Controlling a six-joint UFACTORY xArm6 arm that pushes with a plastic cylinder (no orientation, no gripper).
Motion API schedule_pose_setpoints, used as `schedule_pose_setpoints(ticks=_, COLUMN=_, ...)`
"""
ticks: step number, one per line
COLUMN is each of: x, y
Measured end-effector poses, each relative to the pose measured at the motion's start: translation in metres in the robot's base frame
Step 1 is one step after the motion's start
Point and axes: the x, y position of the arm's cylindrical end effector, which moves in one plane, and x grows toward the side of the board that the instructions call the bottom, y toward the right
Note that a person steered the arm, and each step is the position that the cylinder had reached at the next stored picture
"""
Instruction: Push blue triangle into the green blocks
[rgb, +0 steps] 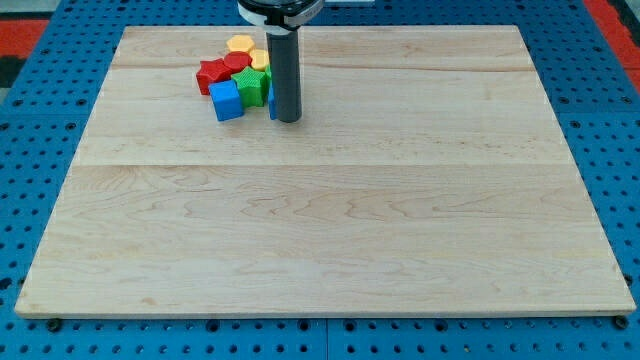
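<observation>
My tip (287, 119) rests on the wooden board (320, 200) near the view's top left, just right of a tight cluster of blocks. A blue block (271, 103), mostly hidden behind the rod, shows as a thin blue sliver against the rod's left side; its shape cannot be made out. It touches a green block (252, 86) to its left. A blue cube (227, 101) sits at the cluster's lower left.
A red block (211, 75) and a second red block (237, 65) lie at the cluster's left and middle. A yellow block (240, 44) sits at its top, another yellow block (260, 61) just below it by the rod. Blue pegboard (40, 150) surrounds the board.
</observation>
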Motion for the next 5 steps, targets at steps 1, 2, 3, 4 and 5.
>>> schedule_pose_setpoints(ticks=1, x=-0.004, y=0.011)
schedule_pose_setpoints(ticks=2, x=-0.008, y=0.092)
schedule_pose_setpoints(ticks=3, x=-0.056, y=0.165)
schedule_pose_setpoints(ticks=4, x=-0.118, y=0.193)
schedule_pose_setpoints(ticks=5, x=-0.174, y=0.183)
